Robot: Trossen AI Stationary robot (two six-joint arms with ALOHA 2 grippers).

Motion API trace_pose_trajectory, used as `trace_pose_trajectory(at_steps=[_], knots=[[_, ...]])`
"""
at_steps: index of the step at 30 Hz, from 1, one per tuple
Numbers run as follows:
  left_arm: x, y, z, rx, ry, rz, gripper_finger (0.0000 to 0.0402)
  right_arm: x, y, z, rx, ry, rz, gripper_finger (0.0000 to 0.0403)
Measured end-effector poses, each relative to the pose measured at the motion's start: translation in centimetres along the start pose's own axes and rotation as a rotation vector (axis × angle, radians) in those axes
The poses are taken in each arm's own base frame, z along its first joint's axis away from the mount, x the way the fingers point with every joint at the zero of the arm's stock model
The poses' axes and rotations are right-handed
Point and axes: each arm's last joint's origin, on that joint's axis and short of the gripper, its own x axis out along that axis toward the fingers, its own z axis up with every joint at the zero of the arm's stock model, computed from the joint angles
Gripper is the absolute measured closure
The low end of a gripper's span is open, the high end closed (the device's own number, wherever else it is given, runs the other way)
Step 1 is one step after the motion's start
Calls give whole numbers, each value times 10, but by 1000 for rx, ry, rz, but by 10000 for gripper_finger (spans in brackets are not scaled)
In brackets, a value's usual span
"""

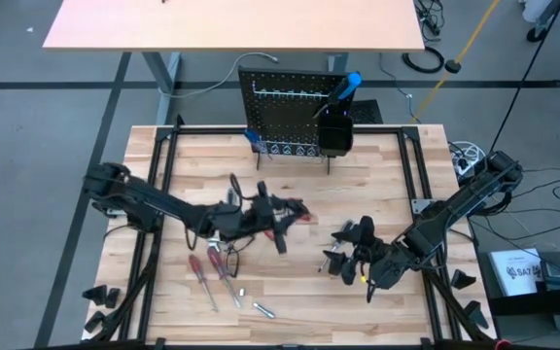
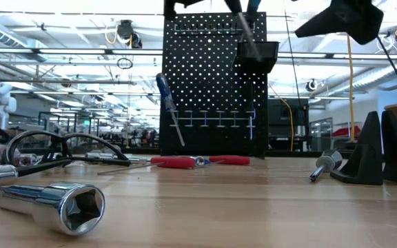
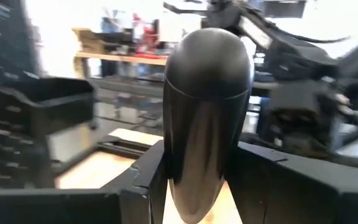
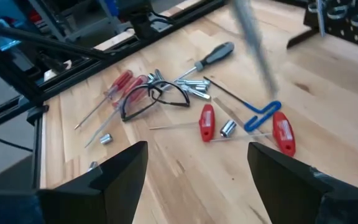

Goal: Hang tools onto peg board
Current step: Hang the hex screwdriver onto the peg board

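The left gripper (image 1: pixel 278 231) sits over the middle of the table (image 1: pixel 377 301), its fingers (image 3: pixel 135 193) closed partway on the dark rounded handle (image 3: pixel 207 112) of a tool held upright between them; a long thin metal shaft shows below the handle, so it looks like a screwdriver. The right gripper (image 1: pixel 350 261) hangs low over the table's right half with its jaws spread wide and nothing between them.

The peg board (image 1: pixel 285 117) stands upright at the table's far edge, with a row of hooks (image 2: pixel 219 118) and a black bin (image 1: pixel 334 131) that already holds a blue-handled screwdriver (image 1: pixel 348 86). A second blue-handled screwdriver (image 2: pixel 167 103) leans against its front.

The loose tools lie well apart from the board: two red-handled screwdrivers (image 1: pixel 207 275) near the table's front left, and in the right wrist view red-handled hex keys (image 4: pixel 207 122), a blue-handled one (image 4: pixel 263 115), a grey-handled screwdriver (image 4: pixel 216 55), safety glasses (image 4: pixel 151 99) and small sockets (image 4: pixel 228 129).

These tools look light and stiff. The smooth metal shafts would likely slip, so the thicker handles seem the better place to grip, leaving the shaft free for a hook or the bin.
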Motion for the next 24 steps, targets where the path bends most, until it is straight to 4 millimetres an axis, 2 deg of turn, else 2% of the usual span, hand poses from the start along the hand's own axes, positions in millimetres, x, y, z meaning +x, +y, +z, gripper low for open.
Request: trace_pose_trajectory(at_steps=[5, 11, 17, 24], knots=[[-3, 12, 13, 31, 10, 33, 270, 2, -1, 2, 27, -15, -11, 133], [-2, 15, 13, 61, 16, 41, 270, 2, 0, 3, 26, -32, -13, 133], [-1, 17, 11, 106, 37, 42, 270, 3, 0, 3, -75, -9, -1, 133], [8, 35, 9, 136, 54, 23, 270, 6, -1, 3, 147, -11, -11, 133]])
